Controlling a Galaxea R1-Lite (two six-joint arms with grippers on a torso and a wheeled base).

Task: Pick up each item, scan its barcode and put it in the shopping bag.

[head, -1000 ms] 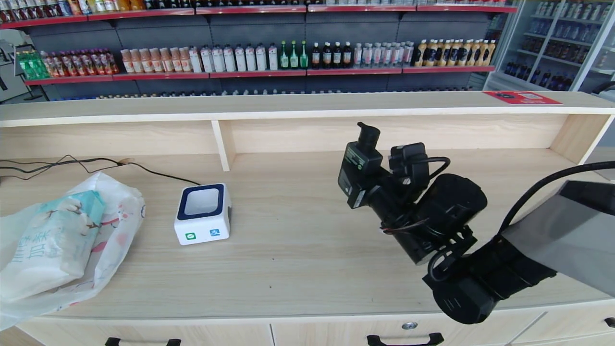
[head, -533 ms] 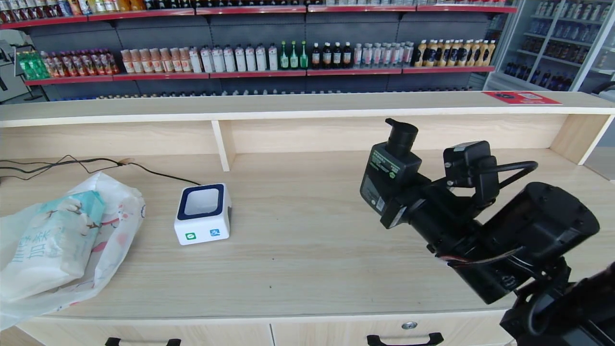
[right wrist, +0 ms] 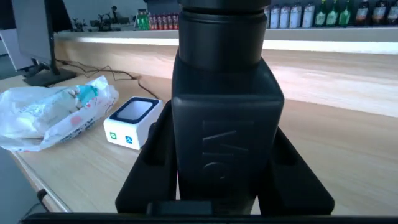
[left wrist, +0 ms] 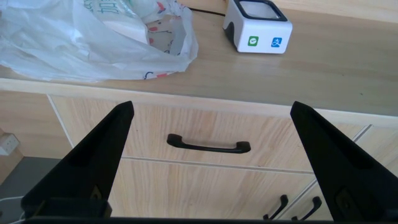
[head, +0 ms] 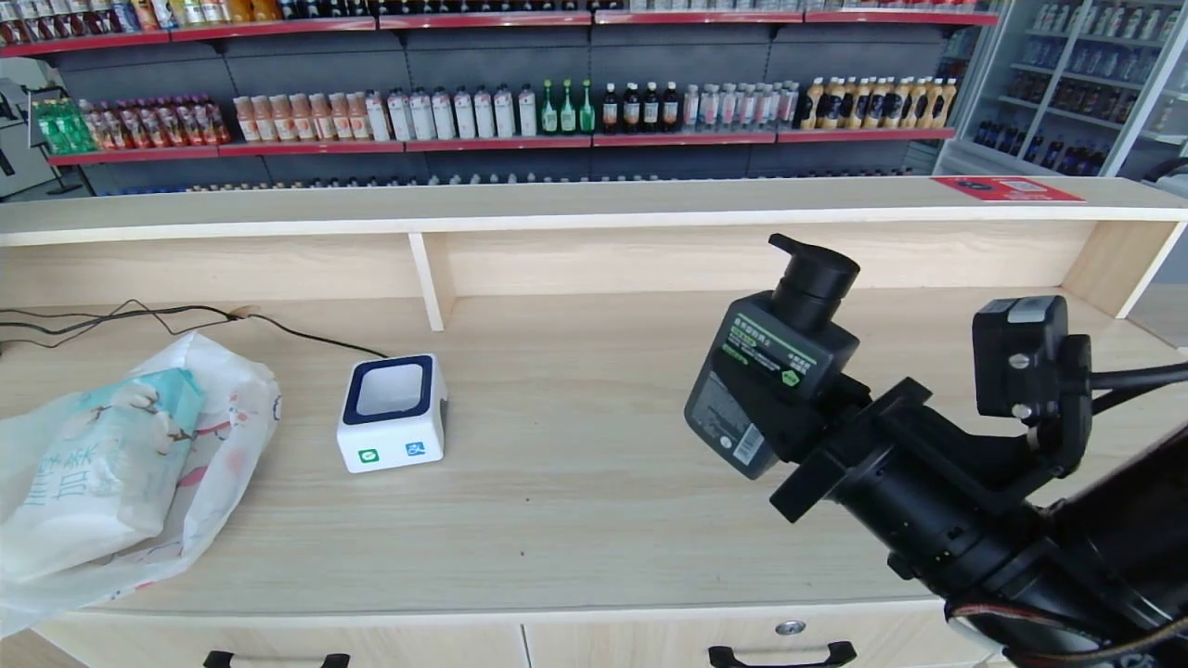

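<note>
My right gripper [head: 819, 419] is shut on a black pump bottle [head: 768, 380], held tilted above the right half of the wooden counter [head: 575, 482]; its label with a barcode faces the head camera. In the right wrist view the bottle [right wrist: 224, 124] sits between the black fingers [right wrist: 152, 165]. A white scanner [head: 392, 413] with a blue-rimmed window stands left of centre. The white shopping bag [head: 200, 436] lies at the left edge with a teal tissue pack [head: 102, 464] inside. My left gripper [left wrist: 211, 111] is open below the counter's front edge, facing a drawer handle [left wrist: 208, 146]; the scanner [left wrist: 256, 26] and bag [left wrist: 93, 37] lie beyond.
A black cable [head: 139, 315] runs from the scanner to the left along the counter's back. A raised ledge [head: 557, 209] with an upright divider [head: 429, 278] bounds the far side. Store shelves with bottles [head: 501, 111] stand behind. Bare counter lies between scanner and bottle.
My right arm has carried the bottle to the right and nearer the head camera, turning its label more into view. Scanner and bag have not moved.
</note>
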